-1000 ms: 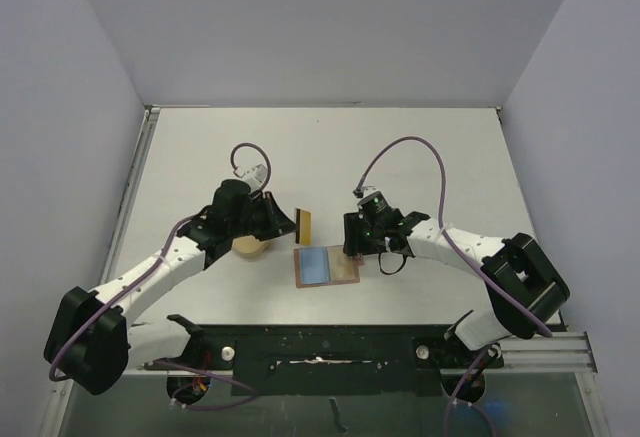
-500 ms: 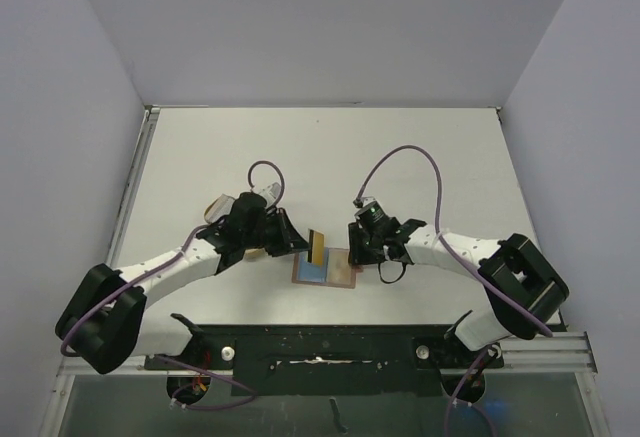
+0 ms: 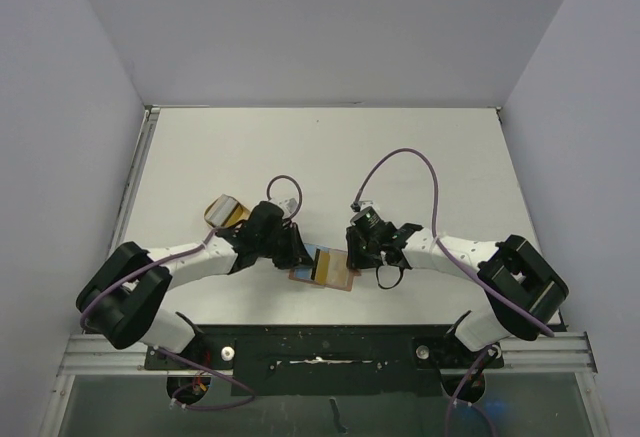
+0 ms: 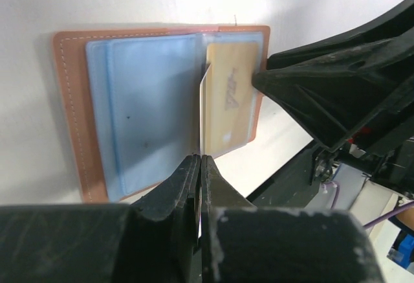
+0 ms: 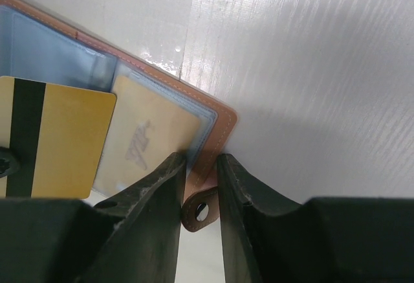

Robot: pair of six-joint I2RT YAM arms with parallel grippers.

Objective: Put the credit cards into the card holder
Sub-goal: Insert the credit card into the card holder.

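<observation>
White table (image 3: 320,157) between pale walls (image 3: 320,27): left gripper (image 4: 198,161) pinches the gold card (image 5: 65,134), right gripper (image 5: 199,166) nips the card holder's (image 4: 81,121) edge.

White arms (image 3: 190,262), black joints (image 3: 520,275), purple cables (image 3: 402,154)

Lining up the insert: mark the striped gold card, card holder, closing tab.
striped gold card (image 5: 65,142): right wrist view, gold face.
card holder (image 4: 79,101): left wrist view, brown left border.
closing tab (image 5: 191,214): right wrist view, beside hole.
</observation>
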